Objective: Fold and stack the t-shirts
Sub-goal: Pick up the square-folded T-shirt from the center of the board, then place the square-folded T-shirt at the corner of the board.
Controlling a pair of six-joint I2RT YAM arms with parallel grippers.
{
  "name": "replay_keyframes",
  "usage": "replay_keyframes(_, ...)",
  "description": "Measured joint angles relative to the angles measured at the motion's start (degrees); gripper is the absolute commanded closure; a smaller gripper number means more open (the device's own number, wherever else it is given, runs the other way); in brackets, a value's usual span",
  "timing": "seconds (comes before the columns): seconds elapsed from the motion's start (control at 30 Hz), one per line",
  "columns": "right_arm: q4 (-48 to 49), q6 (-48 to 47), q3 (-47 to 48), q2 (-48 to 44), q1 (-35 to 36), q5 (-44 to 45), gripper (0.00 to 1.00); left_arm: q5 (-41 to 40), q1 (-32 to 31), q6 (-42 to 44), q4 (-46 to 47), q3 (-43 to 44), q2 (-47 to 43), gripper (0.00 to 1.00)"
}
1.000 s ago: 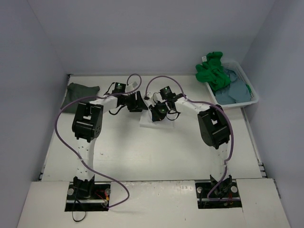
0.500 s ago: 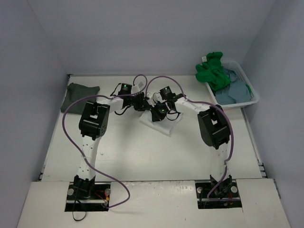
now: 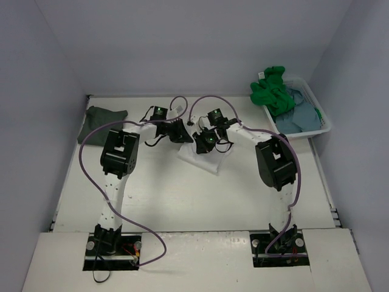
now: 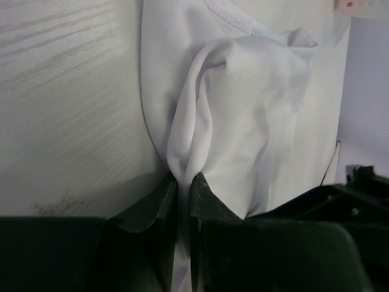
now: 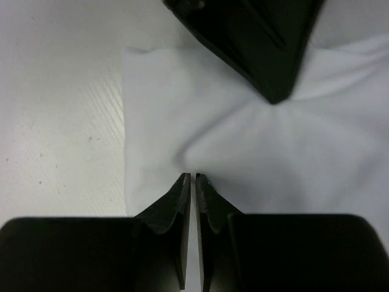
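The white t-shirt lies folded small at mid-table. My left gripper is at its far left edge, and its jaws are shut on a raised fold of the white t-shirt. Right beside it, my right gripper presses down on the same shirt. Its tips are shut, with creases in the white t-shirt running to them. The dark grey t-shirt lies folded at the far left. The green t-shirt and the blue-grey t-shirt sit in the basket.
A white plastic basket stands at the far right against the wall. Purple cables loop over both arms. The left gripper's dark finger hangs just above the right gripper's tips. Walls close the table on three sides.
My left gripper has slid right toward the right gripper and closed on a fold of the white t-shirt. The right arm has barely shifted.
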Motion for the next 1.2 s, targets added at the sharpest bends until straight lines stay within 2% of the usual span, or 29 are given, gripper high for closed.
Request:
replay_keyframes(0.1,-0.4,0.0,-0.2,-1.4,-1.7,-0.4,0.7,-0.5,1.3,3.1,-5.1,1.2,-0.6,1.0)
replay_keyframes(0.13,-0.5,0.1,-0.2,-2.2,-2.5,-0.7,0.66,-1.0,2.0,4.4,-6.9,1.5,-0.9,1.0)
replay_keyframes(0.2,-0.6,-0.2,-0.2,-4.0,-4.8,-1.3,0.65,-2.0,3.4,6.4,-9.9,1.8,-1.7,1.0)
replay_keyframes(0.47,-0.8,-1.0,-0.2,-11.7,-13.0,-0.9,0.69,-8.6,8.3,13.6,-19.1,1.8,-5.8,1.0)
replay_keyframes(0.97,-1.4,-2.1,-1.3,-13.0,-12.2,-1.1,0.76,-21.9,8.5,27.3,-31.9,9.2,-20.8,1.0)
replay_keyframes(1.2,-1.5,-2.1,-1.3,-13.0,-12.2,-2.5,0.79,-27.8,8.5,32.5,-34.9,8.8,-22.7,1.0)
